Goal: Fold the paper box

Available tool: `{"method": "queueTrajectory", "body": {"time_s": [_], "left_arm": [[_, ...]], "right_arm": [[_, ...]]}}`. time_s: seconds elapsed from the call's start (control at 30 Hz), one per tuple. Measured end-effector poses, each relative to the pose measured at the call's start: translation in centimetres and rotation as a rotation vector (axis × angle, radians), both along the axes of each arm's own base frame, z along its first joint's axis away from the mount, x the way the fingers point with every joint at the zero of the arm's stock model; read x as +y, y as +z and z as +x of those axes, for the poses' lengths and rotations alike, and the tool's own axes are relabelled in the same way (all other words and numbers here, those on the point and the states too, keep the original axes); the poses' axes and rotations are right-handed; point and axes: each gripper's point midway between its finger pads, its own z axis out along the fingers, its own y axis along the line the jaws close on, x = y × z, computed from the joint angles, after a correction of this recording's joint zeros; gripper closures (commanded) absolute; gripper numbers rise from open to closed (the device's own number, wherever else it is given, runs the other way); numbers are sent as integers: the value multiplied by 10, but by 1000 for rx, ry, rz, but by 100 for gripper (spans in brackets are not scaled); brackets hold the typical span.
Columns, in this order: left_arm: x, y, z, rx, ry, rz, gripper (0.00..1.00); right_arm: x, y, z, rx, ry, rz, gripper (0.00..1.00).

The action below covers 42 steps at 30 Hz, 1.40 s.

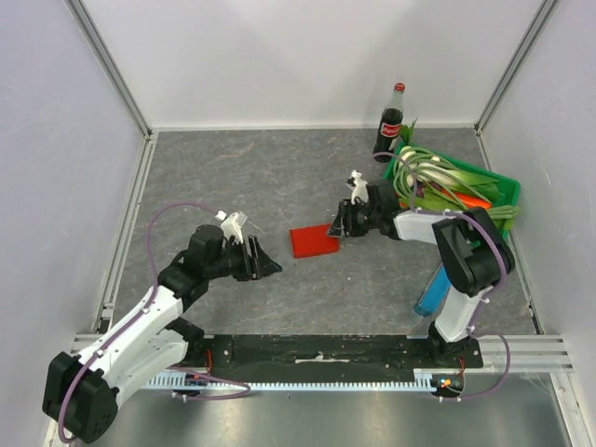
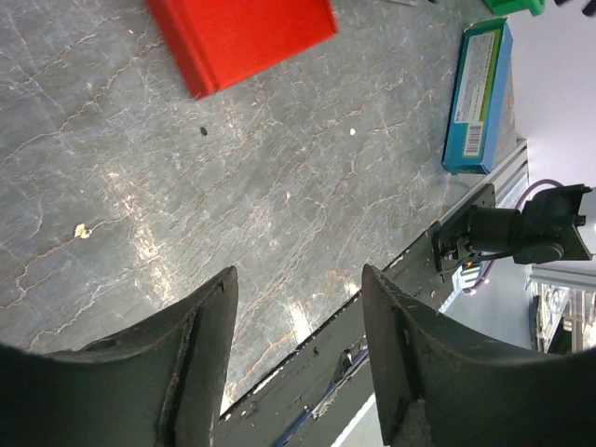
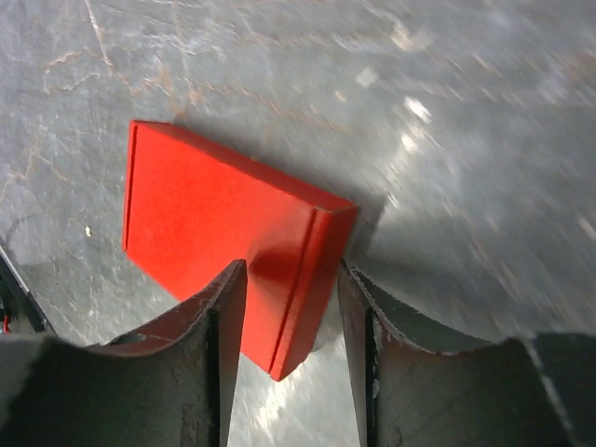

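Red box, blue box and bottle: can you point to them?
Red box [image 1: 313, 241]: top view, middle of its flat top.
Blue box [image 2: 477, 93]: left wrist view, middle of its printed face.
Bottle [image 1: 389, 128]: top view, its red label.

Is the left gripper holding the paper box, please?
No: the left gripper stands open with only bare table between its jaws, and the paper box lies apart from it.
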Motion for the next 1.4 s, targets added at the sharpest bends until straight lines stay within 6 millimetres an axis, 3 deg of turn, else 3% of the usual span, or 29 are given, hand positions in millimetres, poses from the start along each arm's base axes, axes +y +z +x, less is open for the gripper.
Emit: {"method": "queueTrajectory", "body": {"time_s": [0.07, 0.17, 0.23, 0.3, 0.37, 0.43, 0.53, 0.6, 0.67, 0.77, 0.9, 1.07, 1.23, 1.4], "left_arm": [[0, 2, 1, 11, 0, 9, 43], [-2, 7, 9, 16, 6, 33, 44], [-4, 9, 16, 7, 4, 67, 41], [-9, 10, 24, -13, -7, 118, 36], [-17, 7, 32, -35, -31, 207, 31], [-28, 1, 42, -53, -66, 324, 27], [-45, -9, 65, -83, -132, 482, 24], [-47, -18, 80, -112, -172, 596, 23], [-44, -28, 93, -139, -211, 701, 23], [-42, -42, 108, -167, -271, 834, 23], [-41, -65, 121, -195, -339, 971, 27], [-32, -91, 122, -193, -399, 1096, 35], [-29, -91, 136, -213, -364, 1149, 46], [-12, -90, 154, -198, -295, 1194, 48]], "right_arm": [[19, -4, 8, -11, 47, -2, 54], [63, -2, 19, -27, 138, 24, 52], [86, 6, 22, -44, 174, 52, 45], [95, 16, 24, -49, 173, 66, 39], [83, 26, 37, -45, 115, 37, 34], [52, 34, 54, -48, 21, -19, 30], [-25, 57, 74, -77, -181, -159, 28], [-67, 76, 68, -119, -286, -210, 28], [-93, 86, 43, -139, -342, -243, 28], [-103, 94, 0, -161, -344, -243, 27], [-108, 100, -30, -184, -335, -230, 25], [-109, 116, -35, -239, -330, -213, 25], [-108, 112, -36, -232, -311, -216, 25], [-108, 111, -36, -236, -300, -226, 25]]}}
